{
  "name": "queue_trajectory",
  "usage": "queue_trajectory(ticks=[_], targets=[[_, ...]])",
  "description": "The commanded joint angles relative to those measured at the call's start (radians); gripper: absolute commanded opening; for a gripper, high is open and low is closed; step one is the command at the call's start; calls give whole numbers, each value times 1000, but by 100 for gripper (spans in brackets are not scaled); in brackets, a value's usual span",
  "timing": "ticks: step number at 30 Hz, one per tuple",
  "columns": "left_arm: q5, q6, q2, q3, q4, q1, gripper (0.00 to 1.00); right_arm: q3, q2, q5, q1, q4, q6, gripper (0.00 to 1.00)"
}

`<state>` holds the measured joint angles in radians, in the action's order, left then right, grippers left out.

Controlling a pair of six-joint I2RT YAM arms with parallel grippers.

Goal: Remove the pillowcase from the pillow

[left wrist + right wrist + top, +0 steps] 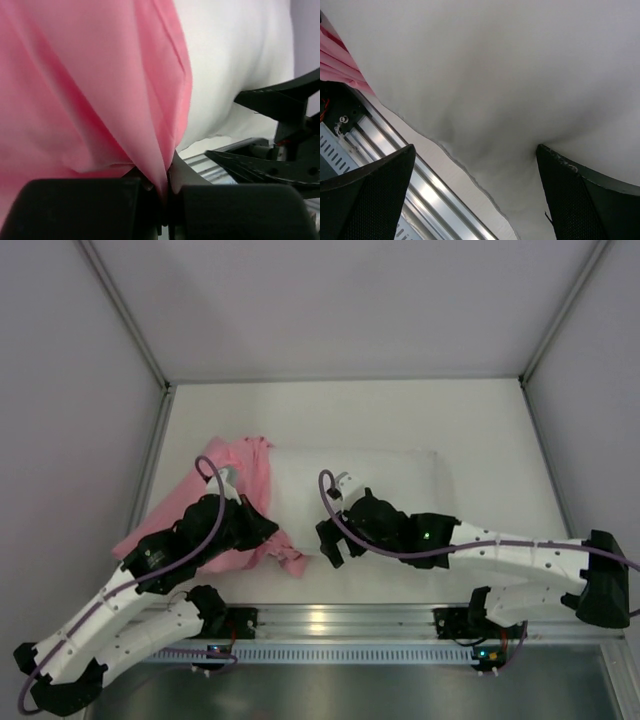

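The white pillow [385, 475] lies across the middle of the table. The pink pillowcase [248, 472] is bunched at its left end. My left gripper [268, 532] is shut on a fold of the pillowcase [100, 90], pinched between the jaws [165, 192]. The pillow shows white beside it [235, 60]. My right gripper [330, 543] is open over the pillow's near left edge. In the right wrist view one finger [580, 195] presses into the pillow [510, 75] and the other finger [370, 195] hangs over the table edge. A bit of pink pillowcase [340, 65] shows at left.
A metal rail [330, 620] runs along the near table edge, close under both grippers. Grey walls enclose the white table [350, 410] on three sides. The right gripper's fingers show in the left wrist view [280, 130].
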<state>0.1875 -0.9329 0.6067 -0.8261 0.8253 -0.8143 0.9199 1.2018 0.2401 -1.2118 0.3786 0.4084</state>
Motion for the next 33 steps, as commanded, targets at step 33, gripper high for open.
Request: queue_trajectory(ticks=[33], targets=[[-108, 175, 156, -392, 44, 0, 0, 142, -116, 394, -62, 17, -539, 99]])
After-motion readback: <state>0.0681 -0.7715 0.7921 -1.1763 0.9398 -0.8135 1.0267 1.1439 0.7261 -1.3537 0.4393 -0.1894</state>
